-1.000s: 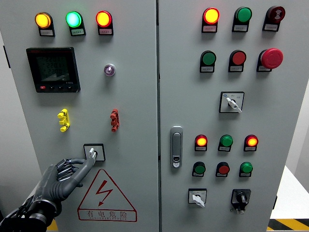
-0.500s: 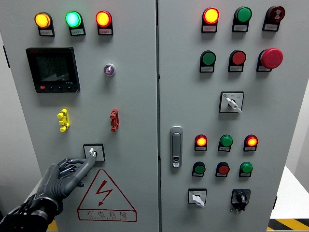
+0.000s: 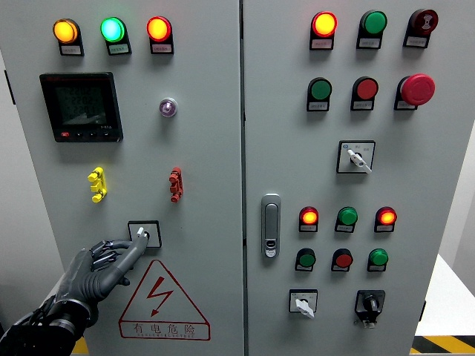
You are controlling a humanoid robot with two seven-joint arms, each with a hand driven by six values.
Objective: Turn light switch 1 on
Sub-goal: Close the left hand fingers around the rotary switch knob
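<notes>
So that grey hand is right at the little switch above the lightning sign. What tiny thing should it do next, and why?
Probably nudge the knob sideways to turn it. The left hand has one finger stretched up so its tip meets the white knob of the rotary switch, above the warning triangle. It looks like contact without a real grip, so a small push seems the likeliest next step.

Cabinet door (image 3: 208,148): painted sheet metal, matt pale grey, smooth. Door handle (image 3: 272,225): bright polished metal. Left hand (image 3: 96,271): dark grey, semi-gloss plastic or metal segments. Mushroom button (image 3: 417,89): glossy red plastic. Meter (image 3: 82,106): black plastic bezel, glossy screen. Warning sticker (image 3: 162,302): smooth printed film
</notes>
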